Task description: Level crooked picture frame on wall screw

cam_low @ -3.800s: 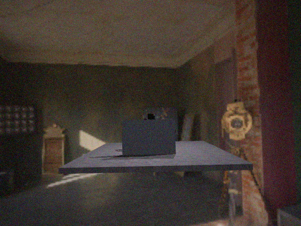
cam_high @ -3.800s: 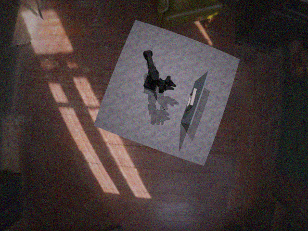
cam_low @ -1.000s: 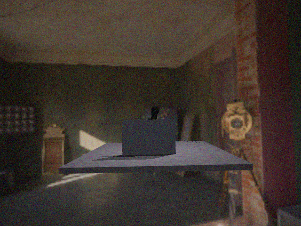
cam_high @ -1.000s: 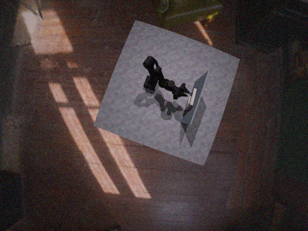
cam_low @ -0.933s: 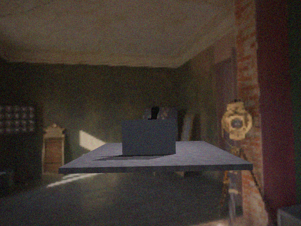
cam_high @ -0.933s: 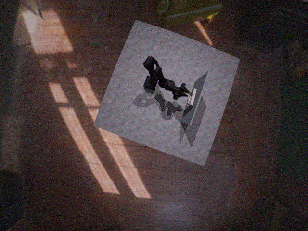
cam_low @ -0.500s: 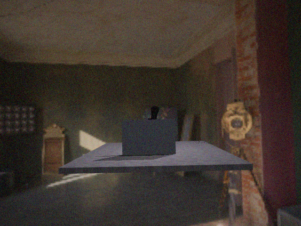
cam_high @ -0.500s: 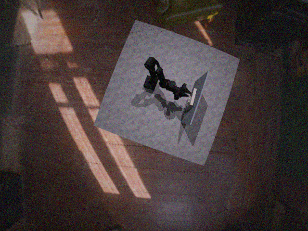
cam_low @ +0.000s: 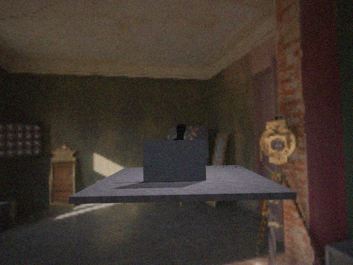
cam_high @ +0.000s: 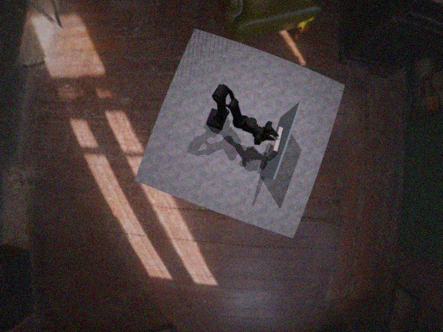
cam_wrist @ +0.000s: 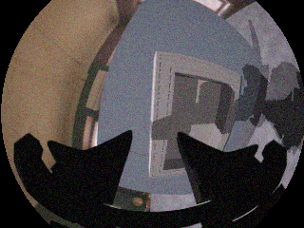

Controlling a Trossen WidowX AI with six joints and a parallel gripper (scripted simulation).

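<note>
The picture frame [cam_high: 276,144] [cam_wrist: 162,95] is pale with a grey middle and hangs on the blue-grey wall panel [cam_high: 291,117] [cam_low: 174,159] [cam_wrist: 128,95]. In the top view its top edge looks slightly out of parallel with the panel's top, closer to it at the lower end of the view; the exact tilt is hard to tell. My gripper [cam_high: 277,136] [cam_wrist: 155,135] is open at the frame's top edge. In the wrist view that edge appears between the two fingertips; contact cannot be told. The screw and notched strip are hidden. The exterior view shows only the panel's back.
The panel stands upright on the grey table [cam_high: 200,71] [cam_low: 242,185]. The arm [cam_high: 245,123] reaches across from its base to the panel, and rises above the panel's top in the exterior view. Dark shadows of arm and panel lie on the table and partly over the frame.
</note>
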